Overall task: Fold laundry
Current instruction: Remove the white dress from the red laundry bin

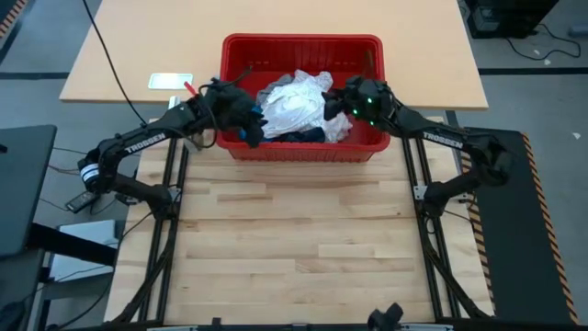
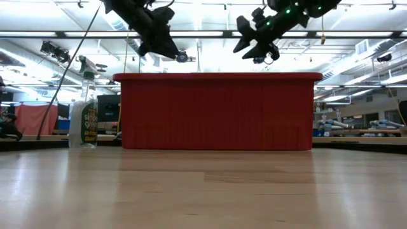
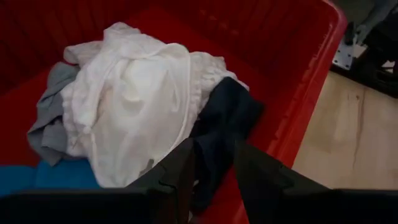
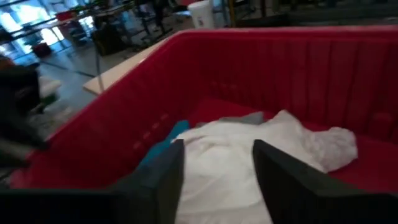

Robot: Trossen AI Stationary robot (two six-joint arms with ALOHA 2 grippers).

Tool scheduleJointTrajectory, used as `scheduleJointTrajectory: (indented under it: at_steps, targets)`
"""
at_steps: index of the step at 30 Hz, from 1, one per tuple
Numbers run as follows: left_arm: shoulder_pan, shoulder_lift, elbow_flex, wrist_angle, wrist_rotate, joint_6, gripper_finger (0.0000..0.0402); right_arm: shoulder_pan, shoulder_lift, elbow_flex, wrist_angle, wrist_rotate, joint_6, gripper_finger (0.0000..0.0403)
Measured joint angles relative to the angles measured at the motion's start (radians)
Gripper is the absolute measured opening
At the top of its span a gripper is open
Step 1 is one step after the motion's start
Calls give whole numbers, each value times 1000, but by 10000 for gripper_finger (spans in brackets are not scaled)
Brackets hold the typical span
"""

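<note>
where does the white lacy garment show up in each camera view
High view: the white lacy garment is at the middle of the red basket, between both arms.
Low view: not visible; the basket's front wall hides it.
Left wrist view: it fills the picture's centre, beside the dark navy garment.
Right wrist view: it spreads across the lower middle.
Shared landmark: the red basket, seen in all four views.

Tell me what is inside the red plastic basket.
Inside the red plastic basket: a white lacy garment on top, with grey, bright blue and dark navy pieces partly showing. Anything beneath the pile is hidden.
</note>
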Motion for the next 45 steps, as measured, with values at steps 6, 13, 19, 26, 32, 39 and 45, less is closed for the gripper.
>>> scheduleJointTrajectory:
  at_steps: [6,13,19,26,32,39,45]
  targets:
    - [23,68,0,8,-75,-48,117,-63,97,97,-154,-22,44,277]
    - [66,150,0,-63,-81,-131,117,-132,204,180,-285,-44,-66,273]
    - [57,162,0,-46,-77,-136,117,-187,292,202,-362,-163,-42,258]
    - [63,158,0,-15,-79,-199,117,-199,389,202,-363,-204,-48,241]
    - [29,158,0,69,-79,-248,117,-209,456,202,-360,-200,-67,240]
    - [-27,158,-1,89,-79,-278,117,-214,474,202,-338,-294,-71,240]
    - [-61,158,-1,89,-78,-339,117,-213,438,202,-235,-331,-83,232]
